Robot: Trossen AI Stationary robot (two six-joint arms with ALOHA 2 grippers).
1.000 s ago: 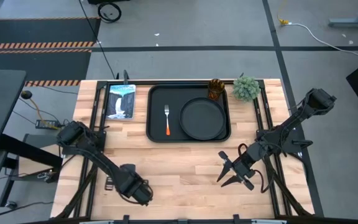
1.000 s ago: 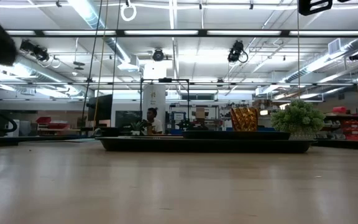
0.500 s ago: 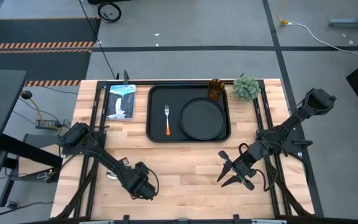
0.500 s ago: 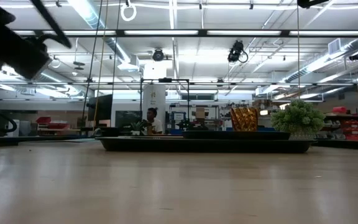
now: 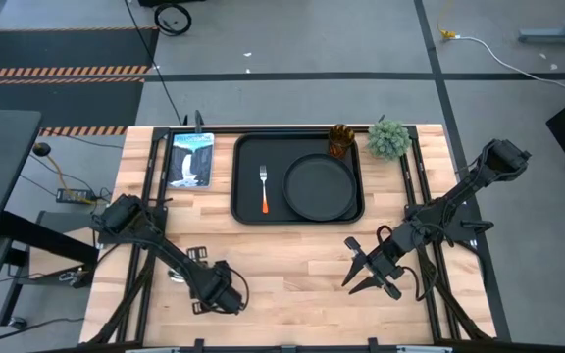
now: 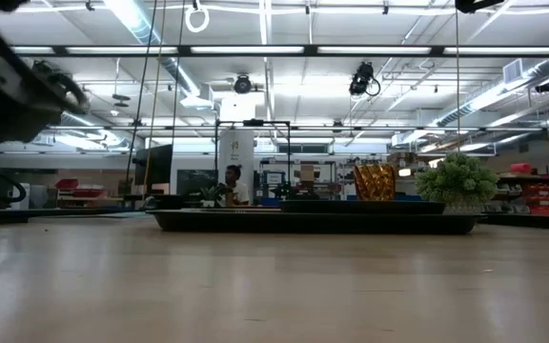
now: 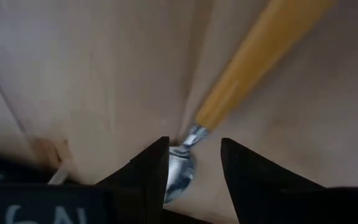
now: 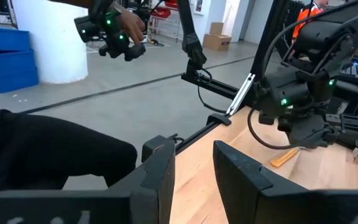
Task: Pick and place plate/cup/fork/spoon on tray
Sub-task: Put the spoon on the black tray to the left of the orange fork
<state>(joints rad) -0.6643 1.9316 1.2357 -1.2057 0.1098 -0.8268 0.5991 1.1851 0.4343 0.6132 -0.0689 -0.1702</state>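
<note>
The spoon's orange handle lies on the bare wood near the table's front left. Its silver bowl sits between the open fingers of my left gripper, which points down over it and leaves it showing just to the gripper's left in the high view. The fork and the round black plate lie in the black tray. The amber cup stands at the tray's far right corner; whether it is on the tray or behind it, I cannot tell. My right gripper is open and empty at the front right. My left gripper stands from above with one finger right beside the spoon's bowl and the other apart from it. I cannot tell whether the near finger touches the bowl. The spoon lies flat on the table.
A green potted plant stands at the far right, next to the cup. A blue-white picture card lies left of the tray. Bare wood lies between the tray and the table's near edge. A person shows far off in the low view.
My left gripper has shifted a little toward the table's far edge and come down toward the table, its arm folding in behind it. My right arm has kept still.
</note>
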